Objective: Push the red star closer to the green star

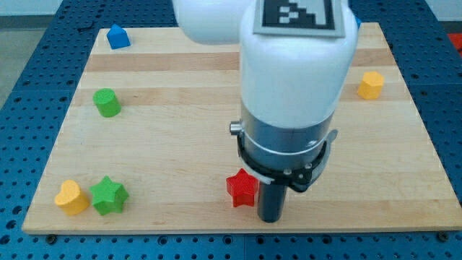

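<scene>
The red star [242, 188] lies on the wooden board [180, 144] near the view's bottom, just right of centre. The green star [109, 195] lies at the bottom left, well to the left of the red star. My tip [270, 219] is at the end of the dark rod, right beside the red star on its right, touching or nearly touching it. The white and grey arm body hides the board behind and above the rod.
A yellow heart [71, 198] sits against the green star's left side. A green cylinder-like block [107, 102] is at the left, a blue block [118, 36] at the top left, a yellow block [371, 84] at the right. The board's bottom edge is close below my tip.
</scene>
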